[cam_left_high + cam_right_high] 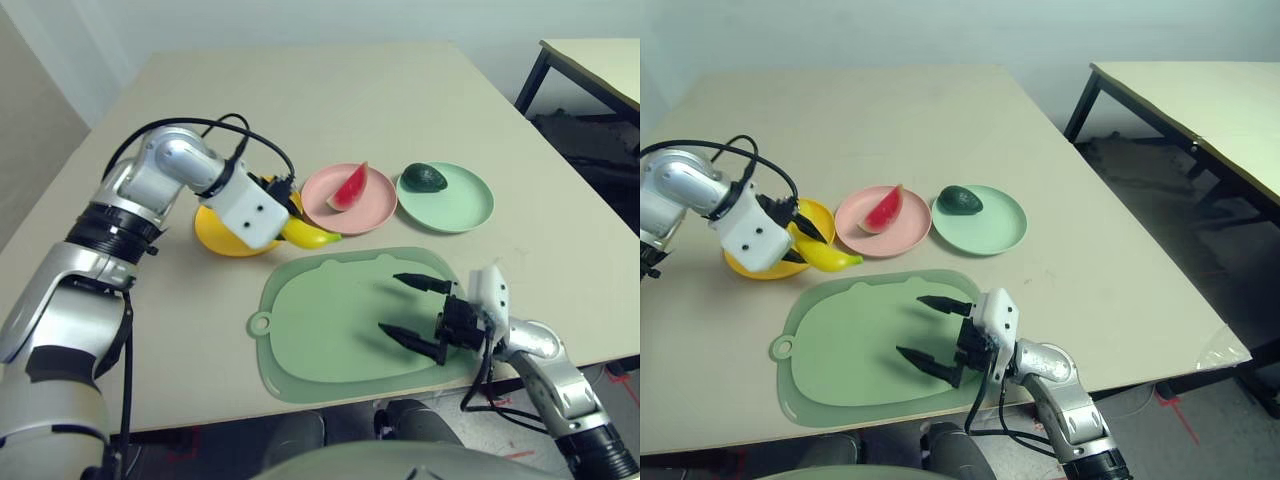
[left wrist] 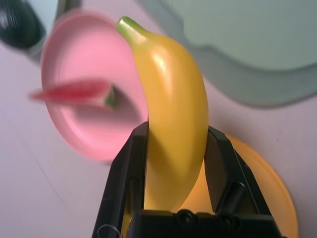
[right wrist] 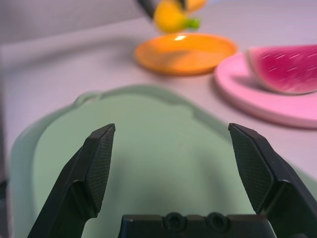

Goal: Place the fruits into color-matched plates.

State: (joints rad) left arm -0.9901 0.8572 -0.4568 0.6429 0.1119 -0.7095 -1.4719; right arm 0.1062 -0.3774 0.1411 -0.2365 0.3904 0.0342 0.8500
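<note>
The large rounded-rectangle green mat (image 1: 340,320) is lying nearest the robot on the beige table (image 1: 330,100), and nothing is being carried on it. Beyond it, three round shallow plastic plates are being kept in a row: the yellow-orange plate (image 1: 215,238), the pink plate (image 1: 375,205) and the mint green plate (image 1: 465,210). The red watermelon wedge with green rind (image 1: 350,187) is being held by the pink plate, and the dark green avocado (image 1: 425,177) by the mint one, so two fruits are judged already sorted.

The last step is in hand: the curved yellow toy banana (image 2: 173,124) is being gripped between the closed fingers of the left gripper (image 2: 176,163), above the near edge of the yellow-orange plate. The right gripper (image 3: 181,163) is being held wide and empty over the mat.

Next, the banana is likely to need lowering over the plate's middle before the fingers are released.
</note>
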